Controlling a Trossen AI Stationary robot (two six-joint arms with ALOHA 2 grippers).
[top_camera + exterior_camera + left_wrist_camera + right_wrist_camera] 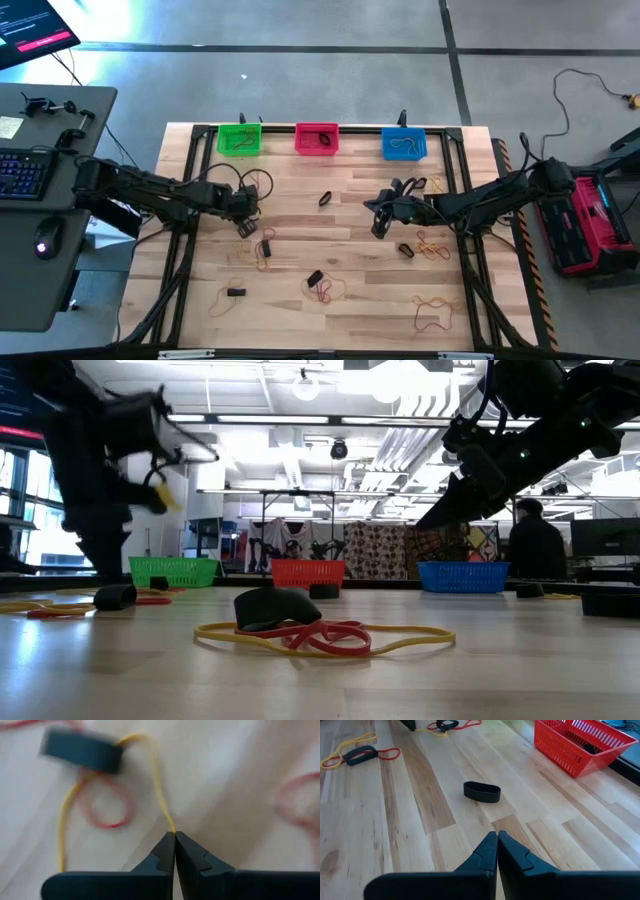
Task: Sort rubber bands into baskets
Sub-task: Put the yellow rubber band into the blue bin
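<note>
Risk first, nearest the left gripper (pixel 175 834): its jaws are pinched shut on a yellow band (pixel 157 780), gripped only at the very tips on a thin strand. That band runs under or through a black band (pixel 82 751) and crosses a red band (pixel 107 807); I cannot tell whether they are linked or merely overlapping. Judgement: lifting may drag both along, so mixed colours land in one basket, or the strand slips free of the tips under that pull.

Right gripper (pixel 496 836) hangs above bare desk (pixel 380 820), jaws closed on nothing. A lone black band (pixel 482 792) lies ahead of it, with the red basket (pixel 580 742) beyond. Closed jaws cannot take that band; they would only push it along the wood.

Farther off, more loose bands lie scattered over the desk in tangled clusters, e.g. (pixel 432 245), so the same entanglement risk repeats. Green basket (pixel 239 139), red and blue basket (pixel 404 144) sit in a row at the far edge.

Writing: none legible; the monitor (pixel 30 30) text is too small to read.
</note>
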